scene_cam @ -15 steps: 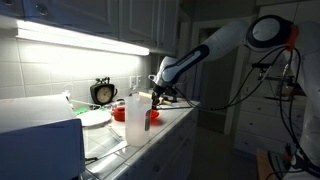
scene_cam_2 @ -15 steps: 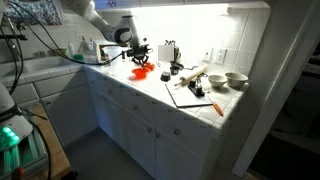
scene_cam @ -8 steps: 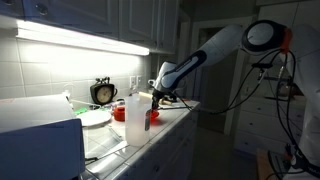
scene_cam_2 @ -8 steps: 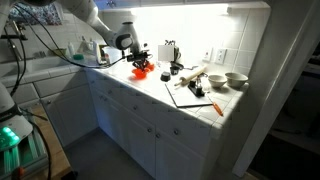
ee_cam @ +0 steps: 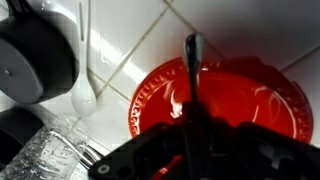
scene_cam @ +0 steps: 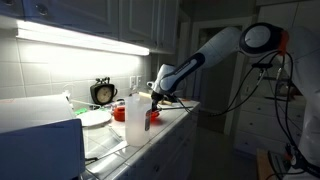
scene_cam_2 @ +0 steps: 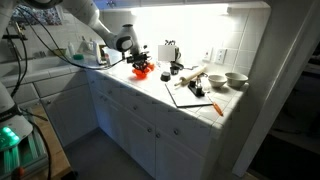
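Note:
In the wrist view my gripper (ee_cam: 193, 140) is shut on a thin dark utensil (ee_cam: 193, 75). The utensil sticks out ahead of the jaws, over a red bowl (ee_cam: 250, 95) lying on the white tiled counter. Its tip reaches the bowl's far rim; I cannot tell if it touches. In both exterior views the gripper (scene_cam: 154, 98) (scene_cam_2: 137, 62) hangs just above the red bowl (scene_cam: 150, 116) (scene_cam_2: 144, 72), towards the sink end of the counter.
Left of the bowl lie a white spoon (ee_cam: 85, 95), a black round object (ee_cam: 35, 55) and a clear glass item (ee_cam: 50, 150). A clear bottle (scene_cam: 135, 118) and a clock (scene_cam: 103, 92) stand nearby. A cutting board (scene_cam_2: 190, 94) and bowls (scene_cam_2: 237, 79) sit further along.
The arm has shifted slightly and the gripper has come down a little towards the red bowl. The jaws have stayed shut on the utensil.

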`<state>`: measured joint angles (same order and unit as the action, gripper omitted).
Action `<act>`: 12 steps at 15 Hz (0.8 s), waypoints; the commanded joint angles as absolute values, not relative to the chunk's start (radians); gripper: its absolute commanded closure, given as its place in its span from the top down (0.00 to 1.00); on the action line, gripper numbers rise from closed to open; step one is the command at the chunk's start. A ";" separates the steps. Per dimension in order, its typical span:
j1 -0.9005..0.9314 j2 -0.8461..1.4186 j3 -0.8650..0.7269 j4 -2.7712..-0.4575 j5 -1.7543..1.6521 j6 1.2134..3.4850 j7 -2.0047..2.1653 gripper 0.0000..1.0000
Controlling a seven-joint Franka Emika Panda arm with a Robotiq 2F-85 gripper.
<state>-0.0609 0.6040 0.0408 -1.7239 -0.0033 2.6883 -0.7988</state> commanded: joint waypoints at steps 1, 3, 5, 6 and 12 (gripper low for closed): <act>-0.070 0.632 0.058 -1.689 -0.047 2.692 -0.754 0.02; -0.071 0.633 0.062 -1.684 -0.047 2.687 -0.753 0.02; -0.072 0.635 0.068 -1.677 -0.045 2.677 -0.755 0.02; -0.075 0.635 0.074 -1.673 -0.041 2.665 -0.759 0.02; -0.055 0.636 0.058 -1.648 -0.067 2.620 -0.746 0.02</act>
